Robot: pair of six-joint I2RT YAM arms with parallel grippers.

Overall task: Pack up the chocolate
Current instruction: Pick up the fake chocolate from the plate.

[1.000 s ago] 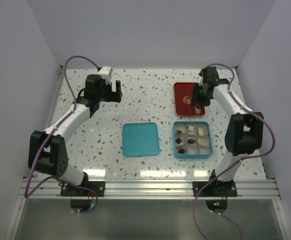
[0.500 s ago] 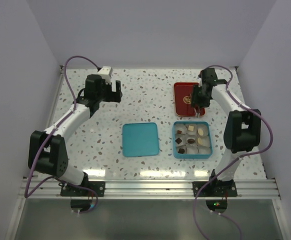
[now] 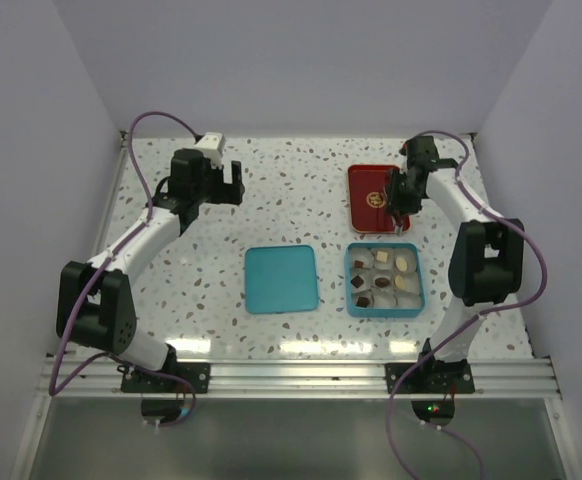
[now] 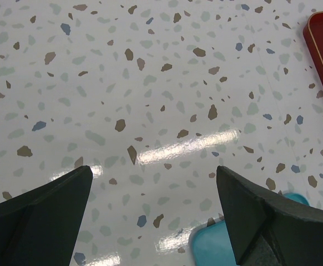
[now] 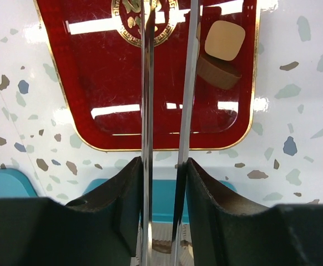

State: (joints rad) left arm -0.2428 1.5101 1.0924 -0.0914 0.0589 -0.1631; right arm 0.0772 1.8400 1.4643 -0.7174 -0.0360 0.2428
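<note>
Right pincer (image 5: 168,22) hangs over the red tray (image 5: 95,72); its two thin blades stand a narrow gap apart, nothing between them where visible, tips out of frame. One light-brown square chocolate (image 5: 225,40) lies on the tray just beside the outer face of the right-hand blade, not between the blades. Other pieces sit in paper cups in the teal box (image 3: 383,314), its lid (image 3: 281,279) alongside on the bench (image 3: 171,290). Left pincer (image 4: 153,172) is spread wide and empty above bare bench, well apart. Step in hand, by judgement: pick the tray piece. Recommended: shift sideways until the blades straddle two flat sides, lower, close gently, lift straight; a glancing blade could skid it. Which cup is free cannot be told
</note>
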